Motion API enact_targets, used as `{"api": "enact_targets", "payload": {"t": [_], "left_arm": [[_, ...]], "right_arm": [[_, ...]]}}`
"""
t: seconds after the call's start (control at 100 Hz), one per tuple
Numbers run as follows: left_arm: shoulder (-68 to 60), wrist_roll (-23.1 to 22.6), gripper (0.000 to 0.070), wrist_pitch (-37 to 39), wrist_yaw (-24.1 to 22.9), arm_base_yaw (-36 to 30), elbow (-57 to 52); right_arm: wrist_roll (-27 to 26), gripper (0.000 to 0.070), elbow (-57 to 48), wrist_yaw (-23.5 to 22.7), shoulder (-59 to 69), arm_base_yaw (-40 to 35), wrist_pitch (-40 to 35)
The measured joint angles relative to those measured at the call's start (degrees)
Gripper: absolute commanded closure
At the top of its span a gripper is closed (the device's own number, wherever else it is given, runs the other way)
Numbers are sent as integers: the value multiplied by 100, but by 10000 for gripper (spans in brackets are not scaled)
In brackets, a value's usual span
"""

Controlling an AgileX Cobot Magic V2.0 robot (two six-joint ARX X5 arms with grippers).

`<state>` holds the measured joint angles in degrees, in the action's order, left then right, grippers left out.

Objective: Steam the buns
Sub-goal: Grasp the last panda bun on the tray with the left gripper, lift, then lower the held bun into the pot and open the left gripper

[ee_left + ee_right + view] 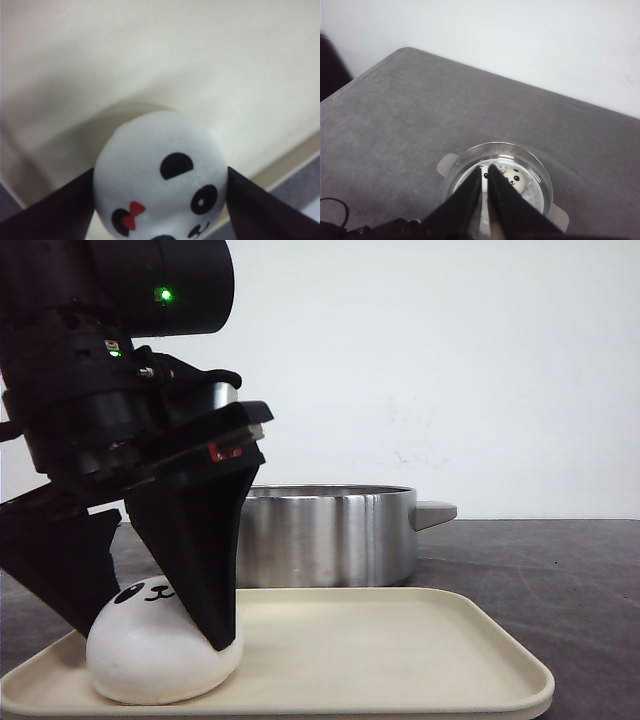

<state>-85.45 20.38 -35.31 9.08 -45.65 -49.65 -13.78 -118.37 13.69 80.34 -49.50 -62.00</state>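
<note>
Bun (160, 180) face partly cut off

Smooth matt white bun (160, 660), matt cream plastic-looking tray (400, 660), shiny brushed-metal pot (330, 535), rough grey tabletop (395, 125).

Before me a cream tray (420, 645) lies on my dark grey table (560, 580), and behind it stands a steel pot (330, 535) (lidless, a handle on each side). A white wall (450, 360) backs everything.

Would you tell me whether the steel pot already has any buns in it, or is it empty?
Not empty. The right wrist view looks down into the steel pot and shows at least one panda bun inside; the gripper fingers hide part of the interior.
</note>
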Motion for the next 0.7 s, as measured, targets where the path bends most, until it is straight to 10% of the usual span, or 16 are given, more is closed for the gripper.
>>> {"api": "enact_targets", "payload": {"t": [0.07, 0.7], "left_arm": [[0, -7, 700, 44, -11, 0, 0], [1147, -452, 690, 581, -697, 186, -1480]], "right_arm": [[0, 688, 0, 0, 0, 0, -2], [0, 688, 0, 0, 0, 0, -61]]}}
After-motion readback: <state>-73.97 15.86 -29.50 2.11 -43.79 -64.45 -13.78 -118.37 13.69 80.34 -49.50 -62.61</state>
